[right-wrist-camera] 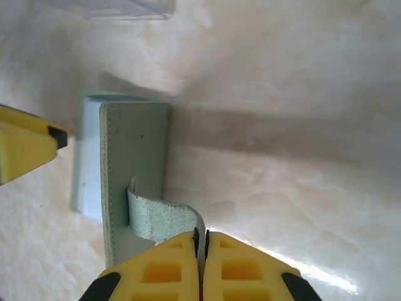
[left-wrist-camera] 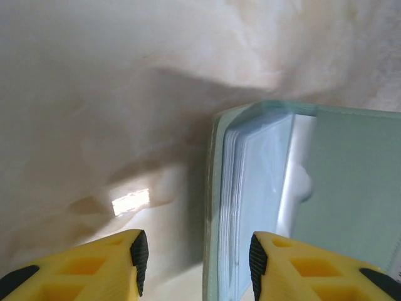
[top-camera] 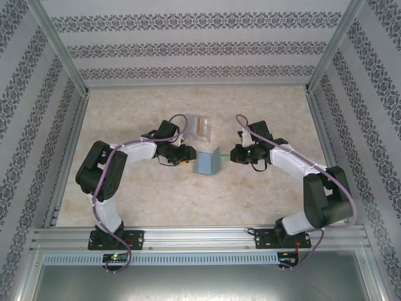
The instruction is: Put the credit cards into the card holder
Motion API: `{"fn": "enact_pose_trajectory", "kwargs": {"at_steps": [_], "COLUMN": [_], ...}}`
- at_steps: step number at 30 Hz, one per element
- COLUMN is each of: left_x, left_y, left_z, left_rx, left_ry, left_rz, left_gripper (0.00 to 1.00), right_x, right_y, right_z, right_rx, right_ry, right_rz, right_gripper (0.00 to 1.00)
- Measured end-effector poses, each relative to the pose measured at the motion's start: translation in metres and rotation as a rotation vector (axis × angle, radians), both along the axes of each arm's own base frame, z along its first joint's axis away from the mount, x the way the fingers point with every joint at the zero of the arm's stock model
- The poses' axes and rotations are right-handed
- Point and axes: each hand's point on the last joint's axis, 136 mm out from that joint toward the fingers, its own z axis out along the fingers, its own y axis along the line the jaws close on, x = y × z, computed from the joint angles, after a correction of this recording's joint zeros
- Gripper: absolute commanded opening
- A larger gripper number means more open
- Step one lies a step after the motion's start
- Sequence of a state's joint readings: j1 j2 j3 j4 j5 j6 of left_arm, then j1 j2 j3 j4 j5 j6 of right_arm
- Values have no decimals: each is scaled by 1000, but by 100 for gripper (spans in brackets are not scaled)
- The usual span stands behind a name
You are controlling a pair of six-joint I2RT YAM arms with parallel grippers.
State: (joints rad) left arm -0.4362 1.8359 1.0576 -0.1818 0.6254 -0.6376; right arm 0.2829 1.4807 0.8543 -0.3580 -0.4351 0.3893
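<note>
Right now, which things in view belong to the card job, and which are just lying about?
Job: card holder, standing open; right gripper, shut on its strap; left gripper, open at its pages; orange-tinted cards, apparently in the clear stand.
Lying about: clear stand; marbled table.

I can't make out any lettering, label, brand or number anywhere; the card holder [top-camera: 207,162] looks plain.

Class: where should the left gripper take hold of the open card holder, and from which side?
Likely its left cover edge, from the left: the card holder stands open on edge, that thin cover faces the open left gripper, and the right gripper pinches the strap.
</note>
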Motion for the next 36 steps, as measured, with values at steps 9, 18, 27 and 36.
{"fn": "enact_pose_trajectory", "kwargs": {"at_steps": [9, 18, 27, 36], "left_x": [-3, -1, -5, -8], "left_y": [-8, -14, -20, -22], "left_z": [-6, -2, -2, -5], "left_rx": [5, -22, -88, -118], "left_ry": [7, -8, -32, -56], "left_rz": [-23, -39, -67, -78], "left_gripper": [50, 53, 48, 44], "right_x": [-3, -2, -3, -2], "right_y": [-6, -13, -16, -24], "right_z": [-11, -23, -30, -39], "right_rx": [-24, -69, -93, -109], "right_ry": [29, 48, 65, 95], "right_rz": [-14, -33, -42, -63], "right_gripper": [6, 6, 6, 5]}}
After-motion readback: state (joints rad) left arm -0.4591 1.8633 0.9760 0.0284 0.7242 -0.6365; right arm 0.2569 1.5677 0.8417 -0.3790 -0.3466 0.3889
